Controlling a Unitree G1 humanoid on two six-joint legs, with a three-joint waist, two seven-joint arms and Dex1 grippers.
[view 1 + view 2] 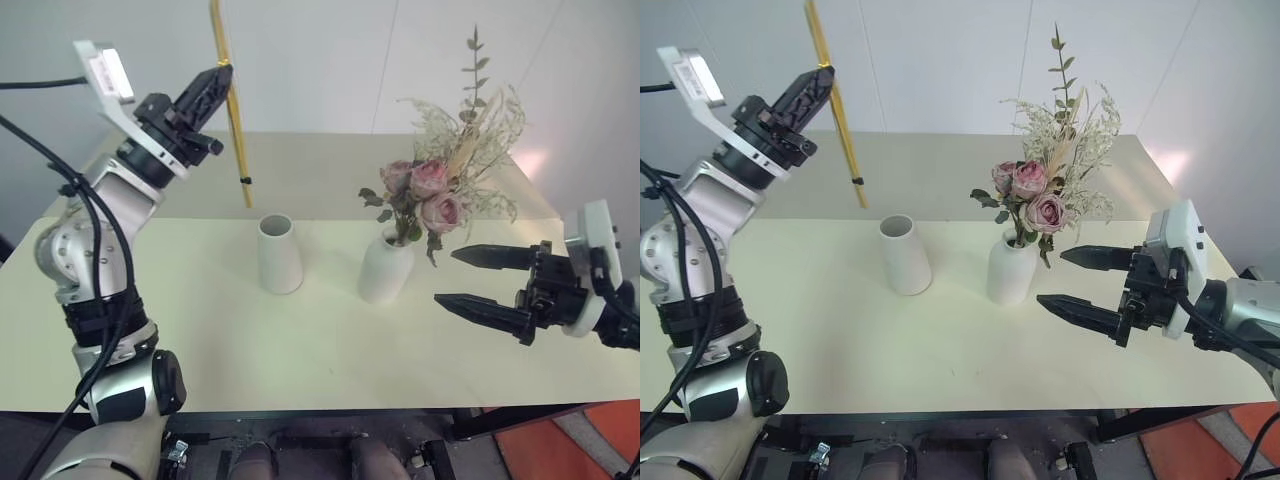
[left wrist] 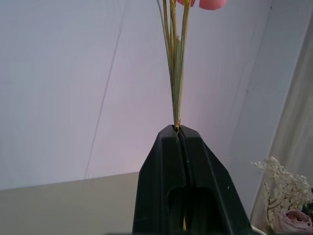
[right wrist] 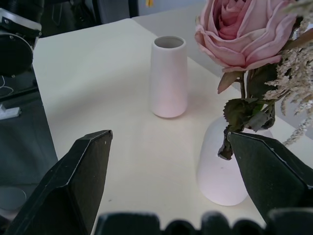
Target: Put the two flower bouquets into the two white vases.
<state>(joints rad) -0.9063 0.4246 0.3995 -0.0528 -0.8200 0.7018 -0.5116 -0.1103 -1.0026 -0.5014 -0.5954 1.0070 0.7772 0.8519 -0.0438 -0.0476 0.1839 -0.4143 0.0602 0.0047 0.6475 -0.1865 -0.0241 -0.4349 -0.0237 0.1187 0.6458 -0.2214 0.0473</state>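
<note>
Above cream table (image 1: 200,330), left claw (image 1: 215,82) clamped on slim bunch (image 1: 232,105); right claw (image 1: 478,280) wide open, empty, beside rounded vase (image 1: 385,268).

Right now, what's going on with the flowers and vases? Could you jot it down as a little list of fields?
Rose bouquet: standing in the rounded white vase, pink roses and dried sprays above its mouth
Yellow stalk bunch: held up in the air, above and behind the cone vase, not in any vase
Cone vase: empty, upright on the table, left of the rounded vase
Left gripper: shut on the yellow stalks
Right gripper: open, holding nothing, just right of the rounded vase
Task so far: one bouquet placed, one to go
</note>
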